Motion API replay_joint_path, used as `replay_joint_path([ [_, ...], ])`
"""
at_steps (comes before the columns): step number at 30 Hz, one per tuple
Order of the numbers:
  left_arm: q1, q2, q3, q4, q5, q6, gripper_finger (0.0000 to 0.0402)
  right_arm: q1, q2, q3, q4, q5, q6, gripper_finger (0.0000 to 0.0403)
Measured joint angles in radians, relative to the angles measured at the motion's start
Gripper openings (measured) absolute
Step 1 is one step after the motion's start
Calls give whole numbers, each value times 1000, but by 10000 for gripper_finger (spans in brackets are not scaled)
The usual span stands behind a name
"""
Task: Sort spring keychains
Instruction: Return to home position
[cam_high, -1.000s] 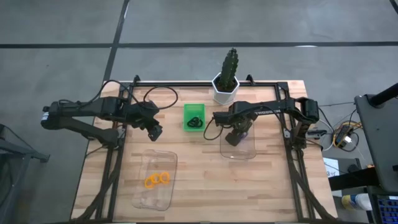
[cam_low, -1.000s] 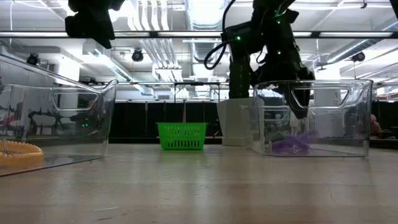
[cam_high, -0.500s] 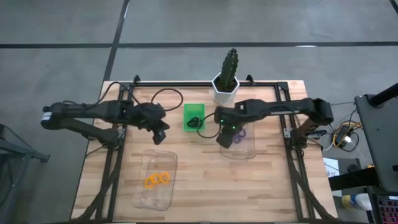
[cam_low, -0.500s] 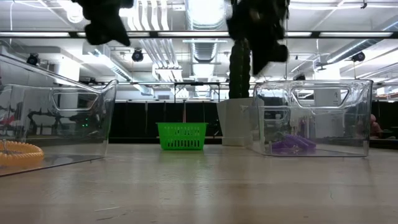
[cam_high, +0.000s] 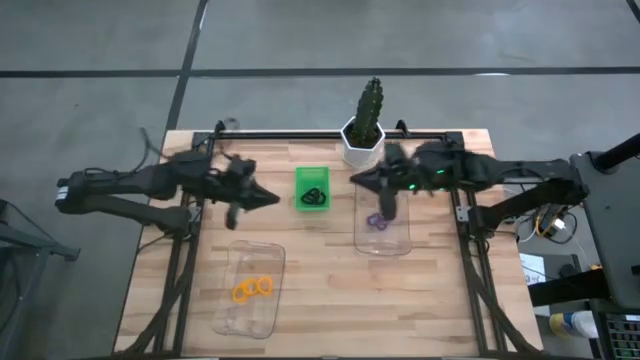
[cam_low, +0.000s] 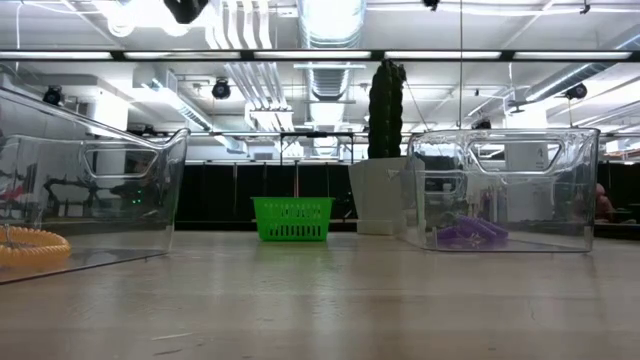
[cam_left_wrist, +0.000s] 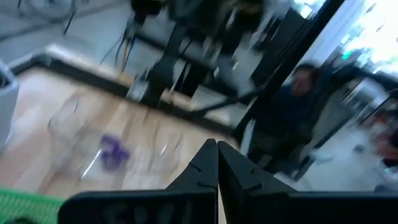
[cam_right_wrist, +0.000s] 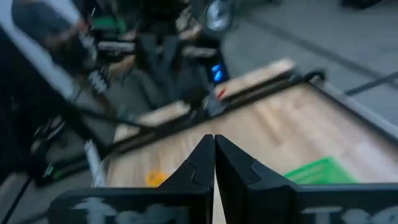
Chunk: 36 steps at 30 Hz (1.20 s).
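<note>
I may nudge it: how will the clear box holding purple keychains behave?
The clear box looks thin-walled, holding only purple keychains, so probably light and easily slid. Its broad flat base makes tipping unlikely.

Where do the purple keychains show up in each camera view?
High view: purple keychains in the clear box, right of the green tray.
Low view: at right, inside that box.
Left wrist view: inside the box, blurred.
Right wrist view: not in it.
Shared landmark: the green tray.
</note>
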<state>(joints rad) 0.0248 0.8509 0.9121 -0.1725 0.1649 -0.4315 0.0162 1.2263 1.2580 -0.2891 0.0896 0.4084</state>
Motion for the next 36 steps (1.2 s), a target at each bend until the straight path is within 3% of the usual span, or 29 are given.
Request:
replay_joint_path([
  [3, 0, -97, -12, 16, -2, -20, 2, -1, -86, -35, 2, 52, -16, 8],
  [8, 1, -243, -36, 1, -33, 74, 2, -8, -221, -52, -145, 45, -208, 8],
  [12, 1, -344, -64, -58, -33, 116, 2, -1, -309, -75, -280, 37, -212, 8],
  [15, 1, -406, -92, -120, -32, 93, 2, 0, -366, -145, -268, 35, -210, 8],
  [24, 1, -572, -270, -133, -26, 91, 2, 0, -533, -500, -97, -5, -157, 8],
  [29, 1, -633, -394, -131, -24, 112, 2, 0, -650, -710, 105, -128, -153, 8],
  [32, 0, -665, -469, -51, 5, 141, 2, 0, -728, -820, 225, -190, -153, 9],
  [36, 0, -703, -591, 89, 29, 146, 2, -1, -838, -929, 285, -195, -129, 9],
])
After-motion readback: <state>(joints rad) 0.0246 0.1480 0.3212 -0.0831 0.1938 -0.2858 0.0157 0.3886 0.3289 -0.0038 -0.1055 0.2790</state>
